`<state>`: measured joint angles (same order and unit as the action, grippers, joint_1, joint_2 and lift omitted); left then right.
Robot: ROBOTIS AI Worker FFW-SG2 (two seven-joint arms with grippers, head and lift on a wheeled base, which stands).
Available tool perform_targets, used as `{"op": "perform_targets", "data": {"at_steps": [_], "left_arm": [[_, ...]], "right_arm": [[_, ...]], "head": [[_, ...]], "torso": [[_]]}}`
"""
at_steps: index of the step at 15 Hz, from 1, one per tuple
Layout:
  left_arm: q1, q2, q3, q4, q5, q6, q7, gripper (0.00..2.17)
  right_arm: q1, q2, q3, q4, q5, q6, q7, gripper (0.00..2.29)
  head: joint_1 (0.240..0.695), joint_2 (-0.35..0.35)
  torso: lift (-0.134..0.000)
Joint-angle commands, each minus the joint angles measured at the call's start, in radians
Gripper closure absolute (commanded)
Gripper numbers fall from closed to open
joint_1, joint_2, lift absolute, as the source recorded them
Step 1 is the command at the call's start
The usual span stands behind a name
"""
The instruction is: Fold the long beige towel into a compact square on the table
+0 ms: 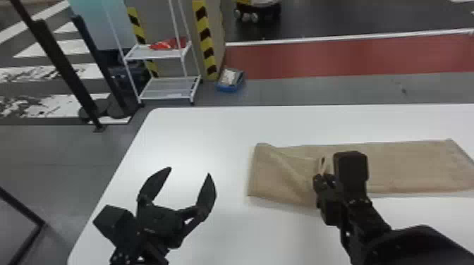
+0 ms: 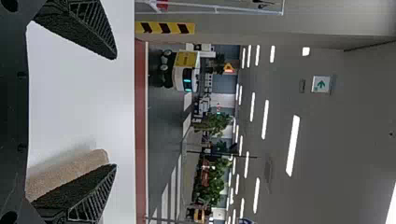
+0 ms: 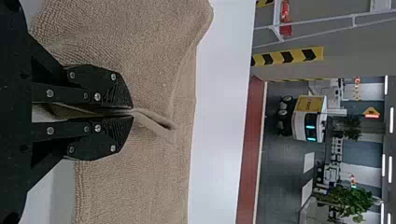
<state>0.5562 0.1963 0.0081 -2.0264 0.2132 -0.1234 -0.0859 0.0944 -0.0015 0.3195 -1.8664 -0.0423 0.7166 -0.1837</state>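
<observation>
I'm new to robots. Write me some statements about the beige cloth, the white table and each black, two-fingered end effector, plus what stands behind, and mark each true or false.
1. The right black, two-fingered end effector is pinching the long beige cloth towel. True.
2. The left black, two-fingered end effector is closed on the towel. False: its fingers are spread apart, away from the towel.
3. The towel lies on a smooth white table. True.
4. The towel is already a compact square. False: it forms a long strip.
5. A red item rests on a white metal rack beyond the table. True.
</observation>
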Motion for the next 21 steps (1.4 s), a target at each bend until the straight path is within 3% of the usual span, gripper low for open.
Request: {"op": "perform_targets", "data": {"at_steps": [1,2,6,8,12,16,18,21], "left_arm": [[-0.001,0.000,0.006,-0.005,0.000,0.000,0.002,0.04],[0.001,0.000,0.007,-0.008,0.000,0.000,0.002,0.04],[0.002,0.000,0.013,-0.009,0.000,0.000,0.002,0.04],[0.001,0.000,0.012,-0.008,0.000,0.000,0.002,0.04],[-0.015,-0.005,-0.013,-0.002,-0.020,0.012,0.005,0.04],[-0.016,-0.003,-0.007,-0.018,-0.021,0.018,0.014,0.04],[-0.007,0.000,0.001,-0.028,-0.021,0.015,0.017,0.04],[-0.010,0.002,0.009,-0.029,-0.021,0.018,0.017,0.04]], "right_arm": [[0.011,0.002,-0.011,-0.042,-0.010,-0.070,0.029,1.03],[0.022,0.002,-0.028,-0.071,-0.022,-0.085,0.052,1.15],[0.005,-0.005,-0.185,-0.172,-0.120,-0.018,0.112,1.15],[-0.012,-0.031,-0.252,-0.126,-0.122,-0.005,0.125,1.15],[-0.053,-0.035,-0.309,-0.003,-0.113,0.010,0.190,1.15],[-0.056,-0.035,-0.362,-0.085,-0.146,0.087,0.224,1.15],[-0.070,-0.064,-0.456,-0.122,-0.218,0.157,0.259,1.15],[-0.096,-0.124,-0.497,-0.062,-0.231,0.160,0.276,1.15]], "head": [[0.695,0.181],[0.695,0.185],[0.695,0.176],[0.695,0.131],[0.695,0.062],[0.695,0.027],[0.695,0.022],[0.695,-0.021]], "torso": [[-0.123],[-0.123],[-0.123],[-0.123],[-0.123],[-0.123],[-0.123],[-0.123]]}}
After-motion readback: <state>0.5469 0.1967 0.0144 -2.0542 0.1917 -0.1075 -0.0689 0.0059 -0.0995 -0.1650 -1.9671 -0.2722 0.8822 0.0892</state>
